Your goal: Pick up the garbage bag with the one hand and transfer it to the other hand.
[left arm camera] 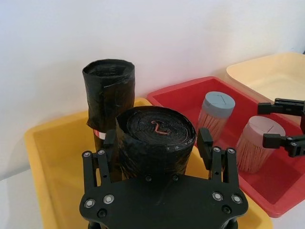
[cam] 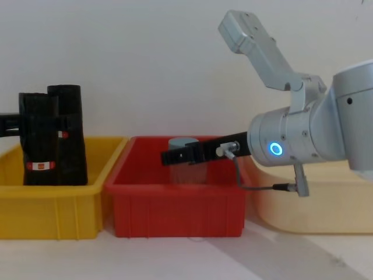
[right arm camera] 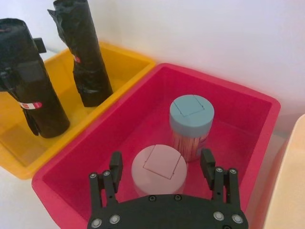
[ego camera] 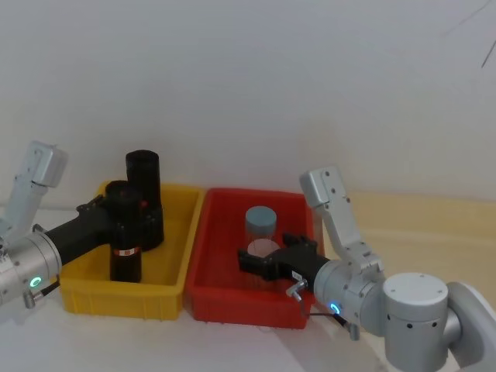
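Note:
The garbage bag [ego camera: 125, 232] [cam: 38, 140] is a black roll with a white band bearing a red square, standing in the yellow bin [ego camera: 124, 298]. My left gripper [ego camera: 124, 211] [left arm camera: 157, 140], on the green-lit arm, reaches in from the left and is open around the roll's upper part, one finger on each side. The band shows low on the bag [right arm camera: 28, 81] in the right wrist view. My right gripper [ego camera: 246, 262] [right arm camera: 162, 164] [cam: 169, 157], on the blue-lit arm, hovers open over the red bin [ego camera: 240, 302], above a pink-capped jar [right arm camera: 158, 168].
A taller black roll [ego camera: 143, 186] [left arm camera: 108, 90] stands just behind the garbage bag in the yellow bin. The red bin holds a blue-capped jar [ego camera: 260, 221] beside the pink-capped one. A beige tray [cam: 315, 204] sits to the right. A white wall runs behind.

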You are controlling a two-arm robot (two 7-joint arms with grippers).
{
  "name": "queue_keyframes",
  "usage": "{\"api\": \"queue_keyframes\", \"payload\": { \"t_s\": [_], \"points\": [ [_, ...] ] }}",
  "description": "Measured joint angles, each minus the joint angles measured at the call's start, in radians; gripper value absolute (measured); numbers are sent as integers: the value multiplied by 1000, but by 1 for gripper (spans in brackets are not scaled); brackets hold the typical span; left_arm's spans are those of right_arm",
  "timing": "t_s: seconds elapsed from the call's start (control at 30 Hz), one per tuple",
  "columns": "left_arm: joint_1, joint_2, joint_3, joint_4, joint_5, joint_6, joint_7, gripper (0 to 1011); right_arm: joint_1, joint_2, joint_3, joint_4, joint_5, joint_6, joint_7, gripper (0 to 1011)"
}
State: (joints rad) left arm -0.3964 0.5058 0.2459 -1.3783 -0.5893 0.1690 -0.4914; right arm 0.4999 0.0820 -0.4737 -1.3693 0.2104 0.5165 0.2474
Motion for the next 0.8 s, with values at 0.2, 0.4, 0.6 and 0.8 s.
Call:
{"api": "queue_keyframes", "payload": {
  "t_s": [0.2,0.4,0.6,0.8],
  "points": [
    [-1,0,1,1,0,-1,0,1001,0,2,-1,6,-4,9,9,1001],
    [-1,-1,1,1,0,-1,0,1001,-2,2,0,11,-6,17,16,1002],
    [-2,-1,1,2,0,-1,0,885,-3,2,1,14,-7,21,21,897],
    [-2,-1,1,2,0,-1,0,693,-3,2,2,15,-7,24,23,738]
  ]
}}
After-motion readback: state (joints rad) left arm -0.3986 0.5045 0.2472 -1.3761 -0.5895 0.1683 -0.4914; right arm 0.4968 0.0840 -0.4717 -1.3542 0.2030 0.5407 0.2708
